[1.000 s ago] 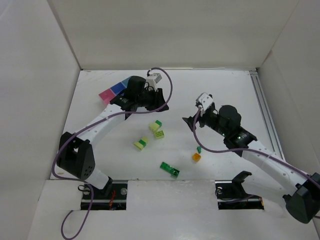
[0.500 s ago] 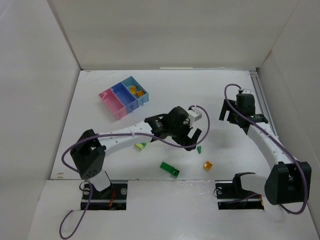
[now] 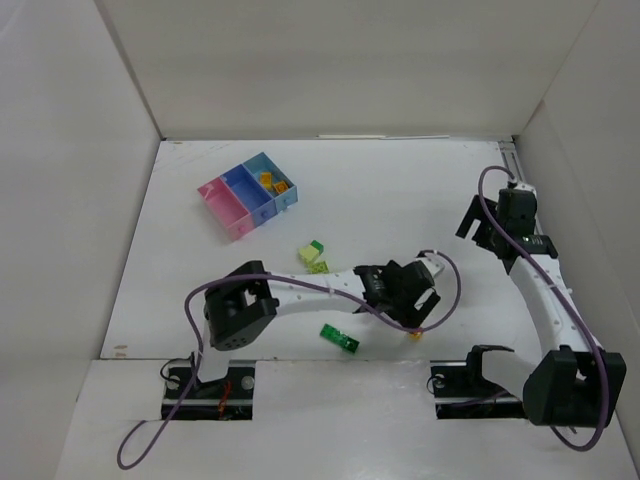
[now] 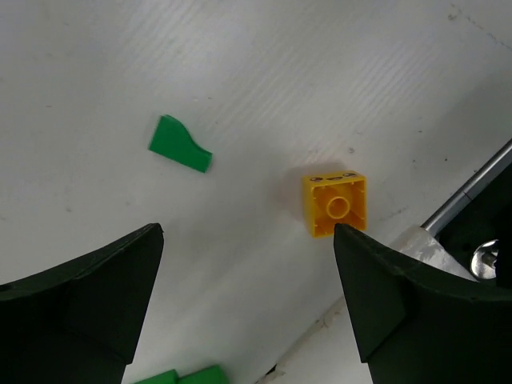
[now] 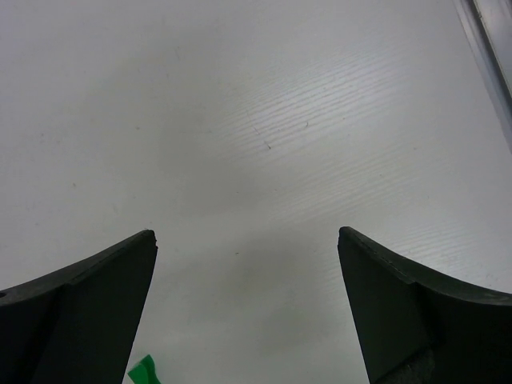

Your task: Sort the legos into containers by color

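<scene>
An orange-yellow lego [image 4: 336, 204] lies studs-down on the table, just ahead of my left gripper's right finger. My left gripper [image 4: 248, 232] hovers open above it, holding nothing. In the top view that gripper [image 3: 415, 312] is near the front edge, with the orange lego [image 3: 414, 335] peeking out beneath it. A small dark green piece [image 4: 179, 144] lies to the left. A dark green lego [image 3: 339, 338] sits nearby. Pale yellow-with-green and lime legos [image 3: 314, 257] lie mid-table. The containers [image 3: 246, 194], pink and blue, stand back left; one blue bin holds orange legos [image 3: 270, 181]. My right gripper [image 5: 246, 236] is open and empty.
White walls enclose the table on three sides. A metal rail [image 3: 525, 210] runs along the right edge, close to my right arm [image 3: 540, 280]. The table's front edge [image 4: 376, 320] and a metal fitting lie just right of the left gripper.
My left arm has swung from the bins to the front right, over the orange lego, and its jaws have opened. My right arm has pulled back to the right side.
</scene>
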